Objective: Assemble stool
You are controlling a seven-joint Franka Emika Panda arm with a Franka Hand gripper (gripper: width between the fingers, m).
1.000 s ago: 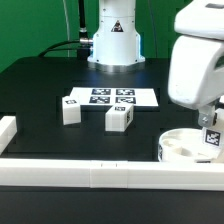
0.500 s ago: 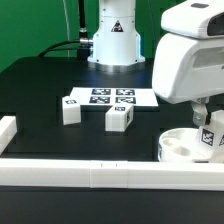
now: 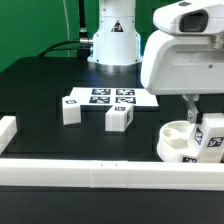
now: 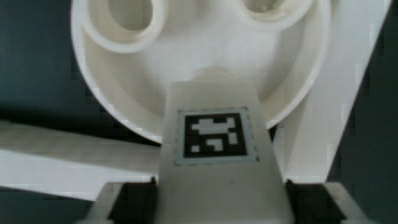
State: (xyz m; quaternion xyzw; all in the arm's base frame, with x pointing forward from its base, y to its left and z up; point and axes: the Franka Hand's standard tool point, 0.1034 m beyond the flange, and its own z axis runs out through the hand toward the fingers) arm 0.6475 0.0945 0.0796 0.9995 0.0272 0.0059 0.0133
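Black matte table [image 3: 40, 90] carries everything, with a long white bar [image 3: 90, 175] running along its near edge and a short one [image 3: 7, 130] at the edge on the exterior view's left. The arm's [image 3: 180, 55] bulky white body hangs over the corner of the table at the near edge on the exterior view's right.

Beneath it lies the seat [image 3: 170, 152], flat on the table just behind the long bar. It is a thick round white disc with a raised rim and a hollowed face. The wrist view shows two oval openings in that face.

The marker board [image 3: 110, 97] lies flat near the middle of the table.

Two loose legs stand just in front of the marker board. One [image 3: 70, 109] is by its corner on the exterior view's left, the other [image 3: 120, 117] is by the middle of its near edge. Both are short white blocks with a black-and-white tag.

A third, held leg [image 3: 212, 138] is of the same blocky white make, with one square tag facing the wrist camera. The gripper [image 4: 215, 200] pinches it, a dark finger [image 4: 125, 200] pressed to each flank. This leg stands over the seat on the exterior view's right, reaching toward the disc's middle. Whether it sits in a socket cannot be told.
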